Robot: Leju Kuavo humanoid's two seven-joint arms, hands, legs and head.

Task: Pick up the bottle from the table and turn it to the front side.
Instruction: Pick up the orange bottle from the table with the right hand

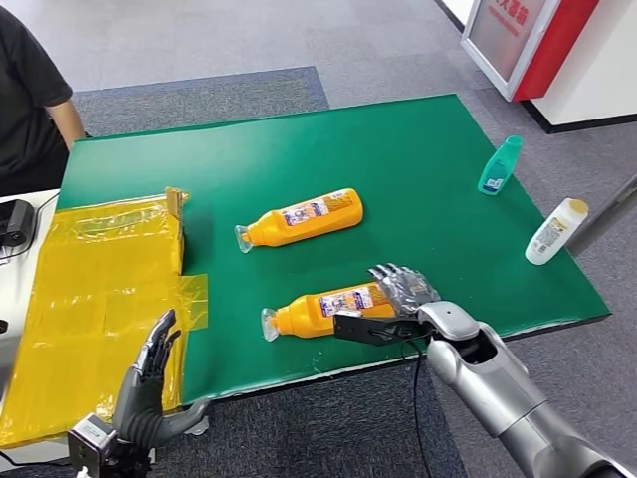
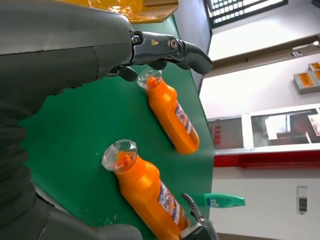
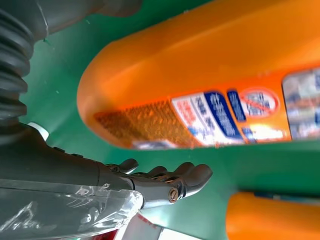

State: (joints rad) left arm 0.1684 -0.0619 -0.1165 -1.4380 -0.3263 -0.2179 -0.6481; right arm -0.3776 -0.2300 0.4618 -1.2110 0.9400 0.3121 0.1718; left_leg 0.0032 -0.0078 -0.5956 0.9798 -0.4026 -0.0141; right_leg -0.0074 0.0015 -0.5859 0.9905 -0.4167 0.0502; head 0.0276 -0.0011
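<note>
Two orange bottles with clear caps lie on their sides on the green mat (image 1: 421,159), caps pointing left. The near bottle (image 1: 322,310) (image 2: 151,195) (image 3: 211,90) has my right hand (image 1: 394,299) around its base end, the dark thumb on its near side and the fingers (image 3: 170,182) on its far side. Green mat shows between those fingers and the bottle, so nothing is gripped. The far bottle (image 1: 305,217) (image 2: 171,112) (image 3: 271,217) lies untouched. My left hand (image 1: 150,383) (image 2: 75,45) hovers with fingers spread at the table's front left, holding nothing.
A yellow plastic sheet (image 1: 98,289) covers the table's left part, with a small cardboard piece (image 1: 175,204) at its edge. A teal bottle (image 1: 500,166) and a white bottle (image 1: 555,231) stand at the right edge. A person (image 1: 30,100) sits at the far left.
</note>
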